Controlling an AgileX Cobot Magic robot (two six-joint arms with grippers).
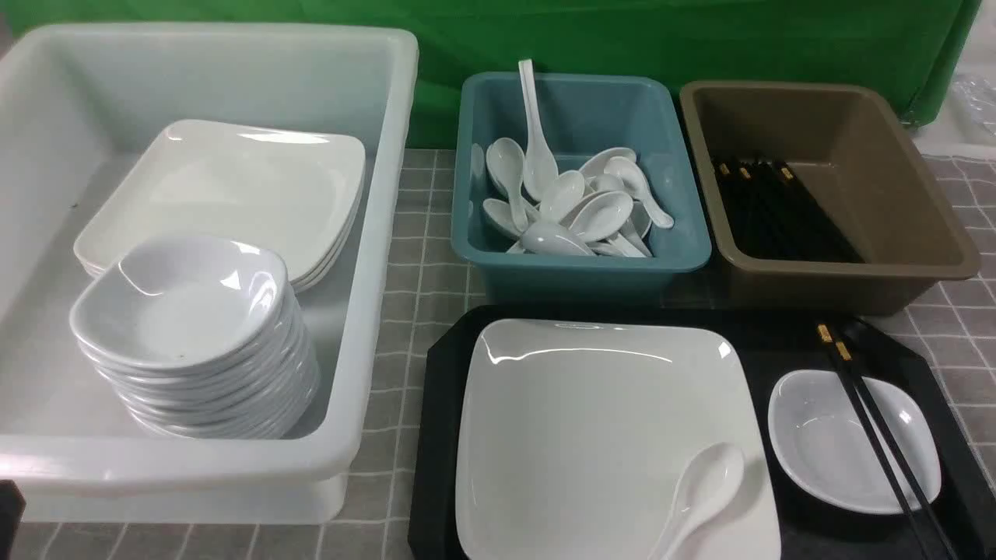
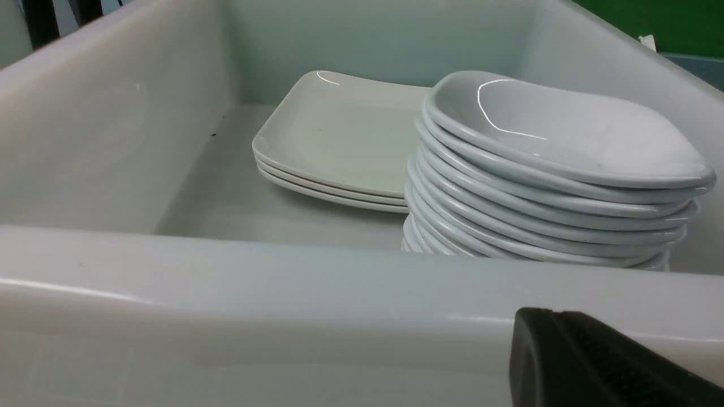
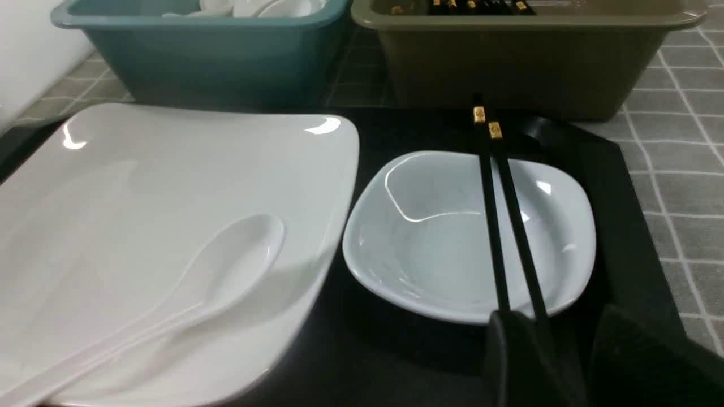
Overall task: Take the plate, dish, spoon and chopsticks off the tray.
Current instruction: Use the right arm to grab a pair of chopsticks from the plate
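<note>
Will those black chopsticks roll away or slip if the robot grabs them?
Probably stiff: both chopsticks stay straight though they lie propped across the dish. Likely easy to scatter: they are thin and loose, side by side, only resting on that glossy dish. They may well slide or part if nudged rather than pinched together.

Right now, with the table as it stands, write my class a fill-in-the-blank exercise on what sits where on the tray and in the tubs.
1. The spoon lies on the large white ____.
2. The chopsticks rest across the small white ____.
3. The teal tub holds a heap of white ____.
4. The tray is coloured ____.

Missing words: plate; dish; spoons; black.
</note>
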